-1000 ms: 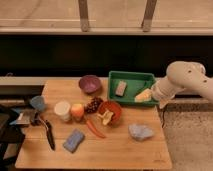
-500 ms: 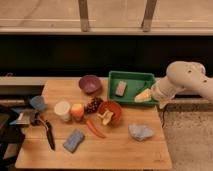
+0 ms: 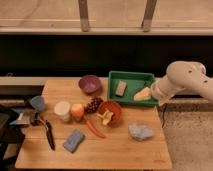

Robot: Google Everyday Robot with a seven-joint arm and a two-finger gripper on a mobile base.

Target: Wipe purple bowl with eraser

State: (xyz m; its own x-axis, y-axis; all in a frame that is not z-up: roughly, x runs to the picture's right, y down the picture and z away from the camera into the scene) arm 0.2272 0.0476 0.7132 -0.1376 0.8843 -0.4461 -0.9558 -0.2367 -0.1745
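Note:
The purple bowl (image 3: pixel 90 83) stands upright near the far edge of the wooden table (image 3: pixel 115 152), just left of a green tray (image 3: pixel 133 76). The pale eraser (image 3: pixel 120 88) lies flat inside that tray, with my gripper's yellow finger above the tray to its right. My white arm (image 3: pixel 186 79) reaches in from the right. Its gripper (image 3: pixel 156 95) hangs at the tray's right rim, well right of the bowl. It stands open, and I see nothing held in it.
In front of the bowl sit an orange-red bowl (image 3: pixel 110 111) with yellow pieces, dark grapes (image 3: pixel 93 105), a peach-coloured fruit (image 3: pixel 77 111), a white cup (image 3: pixel 62 110) and a red pepper (image 3: pixel 95 129). A blue sponge (image 3: pixel 74 140), pale blue cloth (image 3: pixel 141 132), blue cup (image 3: pixel 37 103) and black tool (image 3: pixel 49 134) lie around.

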